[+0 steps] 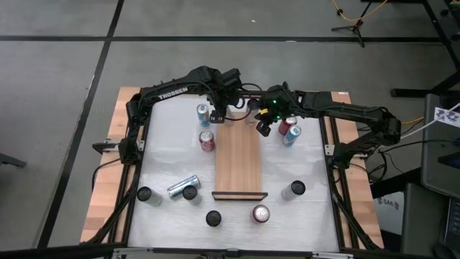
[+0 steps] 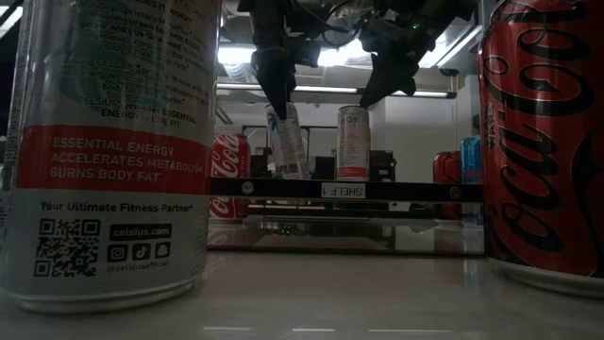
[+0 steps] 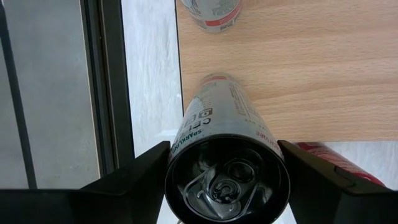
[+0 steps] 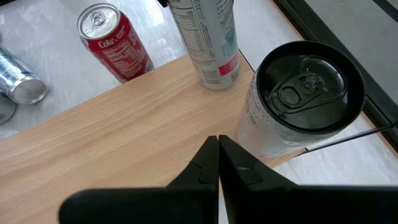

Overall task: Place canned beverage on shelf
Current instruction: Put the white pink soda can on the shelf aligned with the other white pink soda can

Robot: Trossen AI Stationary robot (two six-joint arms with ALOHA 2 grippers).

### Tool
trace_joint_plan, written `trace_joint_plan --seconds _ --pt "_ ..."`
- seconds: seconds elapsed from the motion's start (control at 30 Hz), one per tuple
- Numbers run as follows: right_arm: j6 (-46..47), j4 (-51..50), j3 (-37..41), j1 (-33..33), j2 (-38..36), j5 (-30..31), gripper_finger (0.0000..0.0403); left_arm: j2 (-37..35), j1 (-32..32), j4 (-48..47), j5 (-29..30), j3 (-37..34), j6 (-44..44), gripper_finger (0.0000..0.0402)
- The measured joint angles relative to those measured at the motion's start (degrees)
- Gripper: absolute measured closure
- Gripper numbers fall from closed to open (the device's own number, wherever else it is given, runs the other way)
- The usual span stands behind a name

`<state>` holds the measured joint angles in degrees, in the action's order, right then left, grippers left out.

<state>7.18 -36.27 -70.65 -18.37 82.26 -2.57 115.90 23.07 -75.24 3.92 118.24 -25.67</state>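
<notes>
A white-covered table (image 1: 169, 162) with pale wooden side edges is seen from above, standing on a grey floor crossed by dark lines. Two dark jointed arms are bent inward from the left and right sides, meeting at the far end of the shelf (image 1: 238, 162). The shelf is a long, narrow, light-brown wooden plank with visible grain, laid along the middle of the table, a dark lip at its near short end.

The left gripper (image 1: 218, 114) is pointed downward at the shelf's far left corner, and a tall silver can (image 3: 225, 155) with a dark top is clasped between its parted fingers, tilted, its base at the wood. The right gripper (image 1: 264, 128) is held above the shelf's far right part with its fingers pressed together, nothing in them. Just beside it a second slim can (image 4: 298, 99) is seen upright on the shelf's edge.

Red, blue, silver and dark-topped cylindrical cans are scattered on the table around the shelf, one silver can (image 1: 182, 187) lying on its side.
</notes>
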Motion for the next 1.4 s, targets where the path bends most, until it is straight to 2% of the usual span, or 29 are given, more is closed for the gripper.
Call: trace_joint_plan --seconds 0.43,0.7,0.83,1.13,1.4 --pt "0.01 0.00 0.00 0.00 -0.01 -0.02 0.0402 0.00 0.02 -0.02 -0.44 0.00 0.00 0.0138" --pt "0.00 0.00 -0.02 -0.02 0.00 -0.02 0.0402 0.00 0.00 -0.02 -0.46 0.00 0.00 0.0081" --pt "0.00 0.00 0.00 -0.01 0.00 -0.02 0.0402 0.00 0.00 -0.04 -0.31 0.00 0.40 0.0066" --pt "0.02 -0.02 0.00 -0.02 -0.01 -0.02 0.0402 0.00 0.00 -0.07 2.89 0.00 2.62 0.0066" --pt "0.00 -0.02 0.00 0.00 -0.02 -0.01 0.0402 -0.24 -0.60 -0.86 2.99 0.00 3.01 0.0067"
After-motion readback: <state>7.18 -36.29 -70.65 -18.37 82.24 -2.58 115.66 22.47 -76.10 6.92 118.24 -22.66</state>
